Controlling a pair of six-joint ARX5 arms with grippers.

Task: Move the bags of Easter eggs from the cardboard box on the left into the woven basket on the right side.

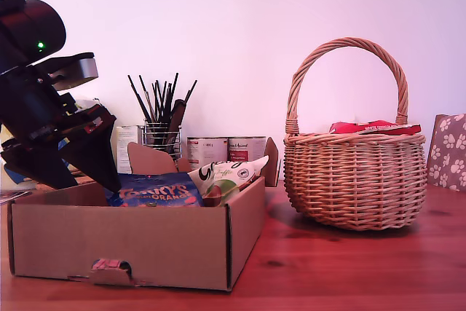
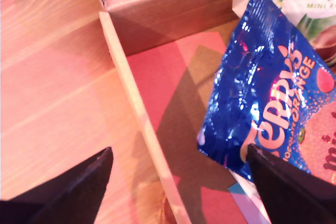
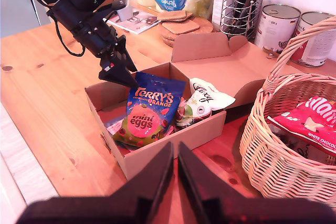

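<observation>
Step in hand: approach to the first pick — no bag lifted yet.

First hand [image 2: 178, 182] — released, fingers spread wide, straddling the side wall of the cardboard box [image 1: 131, 245]; one fingertip outside over the wooden surface [image 2: 47, 77], the other at the lower corner of the blue bag [image 2: 268, 103], touching or just short of it, cannot tell.

Blue bag — inside the box, leaning up, orange lettering showing.

White bag [image 3: 202, 103] — in the same box, just beyond the blue bag from the first hand, touching it.

Woven basket [image 1: 353, 172] — well apart from the first hand, beside the box; a red packet [image 1: 375, 127] lies in it.

Second hand [image 3: 176, 182] — clenched on nothing, hovering near the box's front wall.

Next move, as judged: shift the first hand inward so both fingers flank the blue bag, then close.
</observation>
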